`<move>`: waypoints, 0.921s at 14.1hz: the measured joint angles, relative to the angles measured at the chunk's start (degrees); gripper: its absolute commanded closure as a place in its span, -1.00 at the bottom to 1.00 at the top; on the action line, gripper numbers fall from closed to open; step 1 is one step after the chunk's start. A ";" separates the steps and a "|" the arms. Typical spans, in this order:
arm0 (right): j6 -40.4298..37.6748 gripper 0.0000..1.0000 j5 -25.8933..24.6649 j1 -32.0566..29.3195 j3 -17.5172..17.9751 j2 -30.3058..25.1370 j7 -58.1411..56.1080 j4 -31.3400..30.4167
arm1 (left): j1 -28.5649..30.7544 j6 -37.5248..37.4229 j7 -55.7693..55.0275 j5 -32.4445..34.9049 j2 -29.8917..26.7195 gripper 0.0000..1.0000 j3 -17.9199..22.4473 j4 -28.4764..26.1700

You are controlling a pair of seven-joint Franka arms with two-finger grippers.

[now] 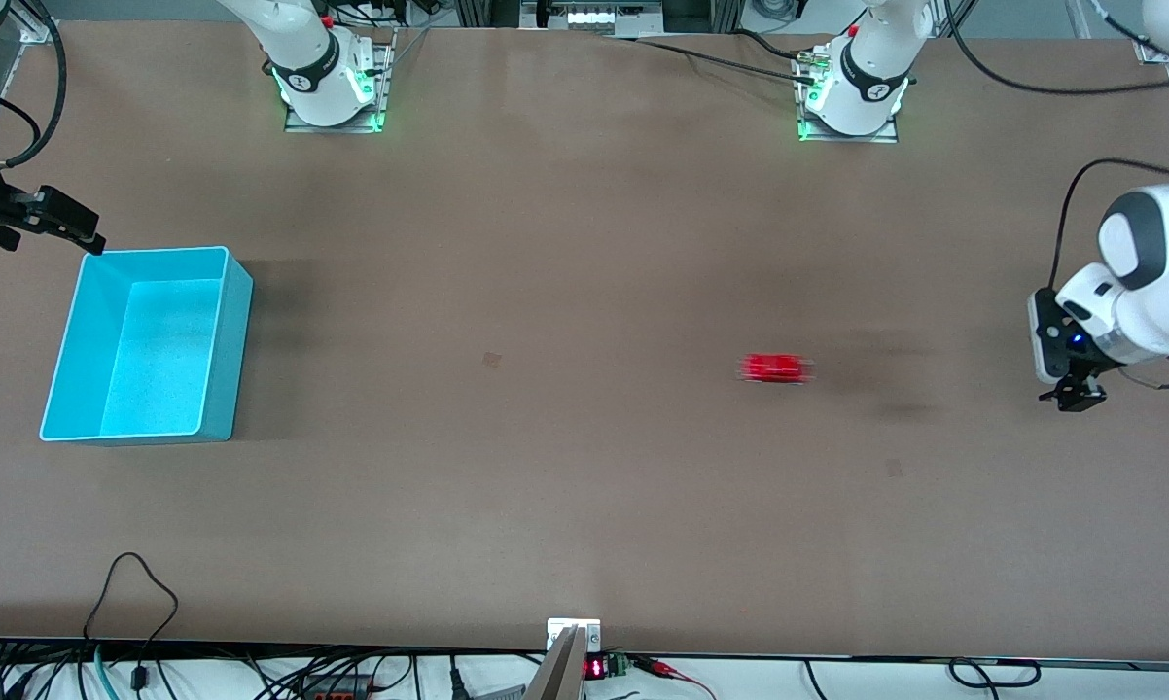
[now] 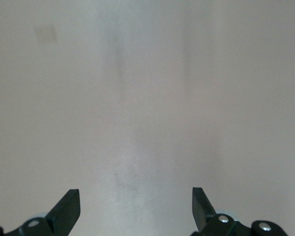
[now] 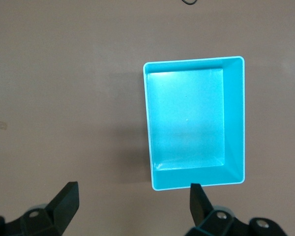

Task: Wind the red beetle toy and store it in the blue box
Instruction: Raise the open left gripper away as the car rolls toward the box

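Note:
The red beetle toy [image 1: 776, 368] is on the bare table toward the left arm's end, blurred as if rolling. The blue box [image 1: 210, 428] stands empty at the right arm's end; it also shows in the right wrist view [image 3: 235, 123]. My left gripper [image 1: 1071, 399] is open and empty, up over the table's left-arm end, apart from the toy; its wrist view [image 2: 136, 204] shows only bare table. My right gripper [image 1: 84, 238] is open and empty, raised by the box's corner farthest from the front camera; in its wrist view [image 3: 133, 201] the box lies just off one fingertip.
Both arm bases [image 1: 332, 83] [image 1: 852, 92] stand along the table's edge farthest from the front camera. Cables [image 1: 132, 593] and a small device [image 1: 575, 651] lie at the edge nearest that camera. A small mark [image 1: 491, 360] is on the tabletop.

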 measured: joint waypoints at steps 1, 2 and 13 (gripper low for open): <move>0.00 -1.00 0.00 0.00 0.01 0.00 0.00 0.00 | -0.01 -2.22 -1.25 0.00 -2.28 -1.00 -0.60 0.00; 0.00 -1.00 0.01 0.00 0.01 0.01 0.00 0.00 | -0.01 -4.36 -3.02 0.00 -4.47 -1.00 -0.83 0.01; 0.26 -1.00 0.45 0.00 0.02 0.94 0.00 0.02 | 0.64 -23.71 -19.54 0.00 -13.01 -1.00 -1.00 7.68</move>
